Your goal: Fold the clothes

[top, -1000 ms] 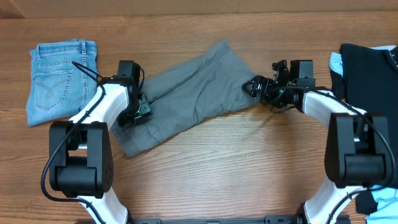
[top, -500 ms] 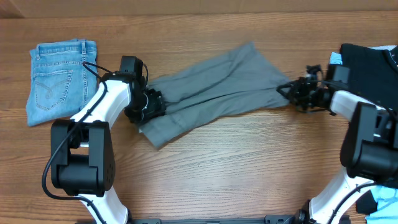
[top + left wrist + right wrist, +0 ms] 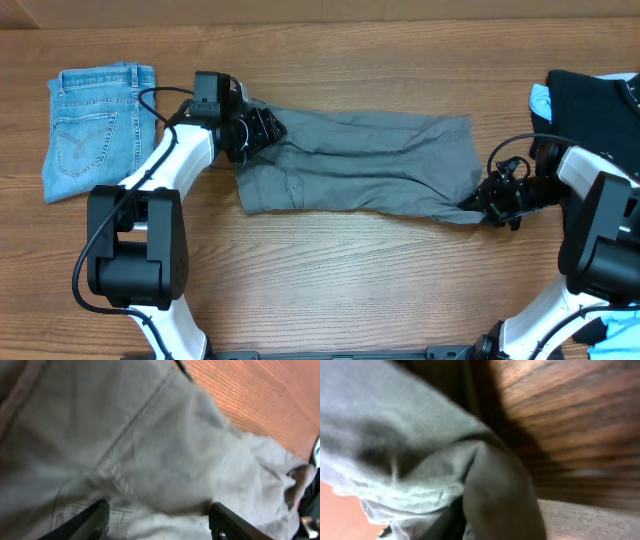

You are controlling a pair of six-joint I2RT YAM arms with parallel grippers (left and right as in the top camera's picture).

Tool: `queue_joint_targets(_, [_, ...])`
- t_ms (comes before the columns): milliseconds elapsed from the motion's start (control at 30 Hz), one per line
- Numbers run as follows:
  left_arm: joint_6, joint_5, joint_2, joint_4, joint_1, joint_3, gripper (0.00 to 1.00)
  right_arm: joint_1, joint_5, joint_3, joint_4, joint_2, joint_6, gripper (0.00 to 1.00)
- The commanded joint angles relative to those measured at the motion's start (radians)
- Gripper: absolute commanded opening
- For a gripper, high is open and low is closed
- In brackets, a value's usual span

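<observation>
The clothes, plain grey shorts, lie stretched left to right across the middle of the table. My left gripper is at their back-left corner. In the left wrist view its fingers stand wide apart with a bunched fold of the clothes filling the gap, but the left gripper is open and doesn't hold that fold. My right gripper sits at the front-right corner, where the fabric is drawn to a point. In the right wrist view a raised fold of the clothes covers the right gripper and hides most of its fingers.
Folded light-blue denim jeans lie at the far left, close to my left arm. A black shirt over something light blue lies at the far right, just behind my right arm. Bare wooden table runs along the front.
The shorts went from lying diagonally to stretched out straight. My left gripper moved back and to the right. My right gripper pulled the other end right and toward the front.
</observation>
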Motion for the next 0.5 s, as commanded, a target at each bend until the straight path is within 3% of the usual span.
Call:
queue_joint_targets(0, [0.13, 0.001, 0.009, -0.077, -0.005, 0.164, 0.68, 0.003, -0.007, 0.045, 0.003, -0.142, -0.027, 0.41])
queue_joint_targets(67, [0.141, -0.003, 0.009, -0.095, -0.025, 0.228, 0.69, 0.003, -0.003, 0.109, 0.008, -0.238, -0.026, 0.58])
queue_joint_targets(100, [0.141, -0.004, 0.009, -0.1, -0.035, 0.231, 0.69, 0.003, 0.016, 0.135, 0.023, -0.28, -0.016, 0.91])
queue_joint_targets(133, [0.141, -0.022, 0.009, -0.135, -0.042, 0.23, 0.72, 0.003, 0.038, 0.141, 0.037, -0.299, -0.012, 1.0])
queue_joint_targets(200, [0.141, -0.107, 0.009, -0.261, -0.05, 0.23, 0.73, 0.003, 0.069, 0.14, 0.04, -0.305, -0.012, 1.0])
queue_joint_targets(300, [-0.009, -0.124, 0.009, -0.452, -0.052, 0.228, 0.73, 0.003, 0.087, 0.14, 0.053, -0.305, -0.012, 1.0])
queue_joint_targets(467, [-0.068, -0.136, 0.012, -0.311, -0.088, 0.19, 0.72, 0.003, 0.087, 0.14, 0.051, -0.305, -0.012, 1.0])
